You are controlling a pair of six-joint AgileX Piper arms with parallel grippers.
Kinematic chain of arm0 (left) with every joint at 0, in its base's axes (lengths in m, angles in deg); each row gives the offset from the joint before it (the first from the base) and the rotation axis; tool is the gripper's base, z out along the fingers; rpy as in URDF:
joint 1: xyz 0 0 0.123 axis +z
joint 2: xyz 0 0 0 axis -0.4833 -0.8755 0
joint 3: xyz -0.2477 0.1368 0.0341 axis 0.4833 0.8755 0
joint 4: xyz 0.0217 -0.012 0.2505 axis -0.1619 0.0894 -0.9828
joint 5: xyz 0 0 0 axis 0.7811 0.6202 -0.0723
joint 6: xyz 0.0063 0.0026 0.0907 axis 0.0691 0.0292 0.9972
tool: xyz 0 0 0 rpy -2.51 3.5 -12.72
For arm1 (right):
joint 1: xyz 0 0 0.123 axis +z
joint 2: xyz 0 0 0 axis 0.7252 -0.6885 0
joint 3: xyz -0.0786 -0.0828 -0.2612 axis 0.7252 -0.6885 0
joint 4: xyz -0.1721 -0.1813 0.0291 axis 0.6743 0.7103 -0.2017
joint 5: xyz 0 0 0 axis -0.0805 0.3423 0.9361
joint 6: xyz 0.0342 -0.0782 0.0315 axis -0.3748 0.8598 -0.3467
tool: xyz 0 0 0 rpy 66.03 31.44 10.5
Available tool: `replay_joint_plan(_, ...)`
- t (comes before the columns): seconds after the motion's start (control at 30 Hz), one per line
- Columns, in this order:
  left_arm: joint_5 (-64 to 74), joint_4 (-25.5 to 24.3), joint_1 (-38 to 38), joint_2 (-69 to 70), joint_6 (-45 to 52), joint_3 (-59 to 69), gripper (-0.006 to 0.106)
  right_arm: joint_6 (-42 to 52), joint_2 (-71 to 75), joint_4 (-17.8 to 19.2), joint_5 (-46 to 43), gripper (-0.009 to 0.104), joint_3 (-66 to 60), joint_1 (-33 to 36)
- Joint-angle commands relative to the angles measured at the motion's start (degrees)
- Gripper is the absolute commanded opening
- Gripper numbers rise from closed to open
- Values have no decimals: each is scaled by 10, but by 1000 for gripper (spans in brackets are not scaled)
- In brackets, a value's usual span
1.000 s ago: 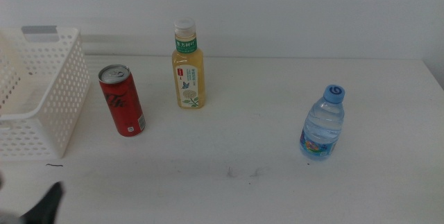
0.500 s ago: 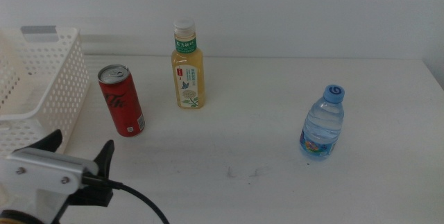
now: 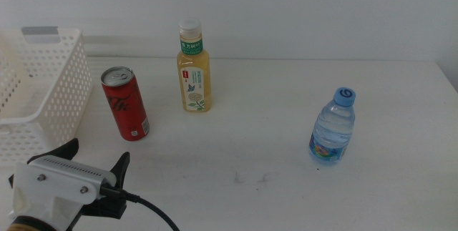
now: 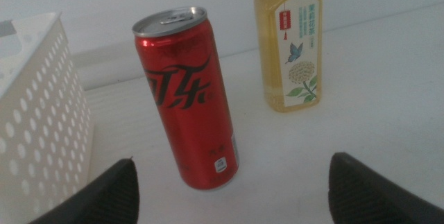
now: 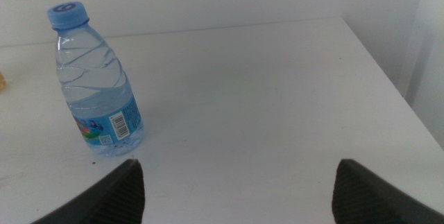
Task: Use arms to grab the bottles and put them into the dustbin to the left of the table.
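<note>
Bottles stand upright on your white table (image 3: 286, 195); at its left edge sits the dustbin (image 3: 43, 95). Your left gripper (image 3: 96, 163) hovers near the front left corner, jaws spread, facing the red can (image 3: 125, 104) beside the dustbin. Behind it is the tea bottle (image 3: 194, 69). Your right gripper (image 5: 236, 196), jaws spread, faces bare table to the right of the water bottle (image 3: 333, 126).

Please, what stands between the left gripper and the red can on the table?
Nothing: in the left wrist view only bare table lies between the open left gripper and the upright red can. The middle view agrees.
</note>
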Motion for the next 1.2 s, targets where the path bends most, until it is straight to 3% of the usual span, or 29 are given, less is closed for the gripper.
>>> replay_joint_plan(0.0,-10,-5,-4,-2,-9,-1,94,2,3,3,-5,90,-3,-4)
replay_joint_plan(0.23,0,22,-4,-18,-58,-37,94,2,3,3,-5,90,-3,-4)
replay_joint_plan(0.63,7,90,1,-185,-58,-166,94,2,3,3,-5,90,-3,-4)
replay_joint_plan(1.17,31,-14,90,-330,-69,-299,94,2,3,3,-5,90,-3,-4)
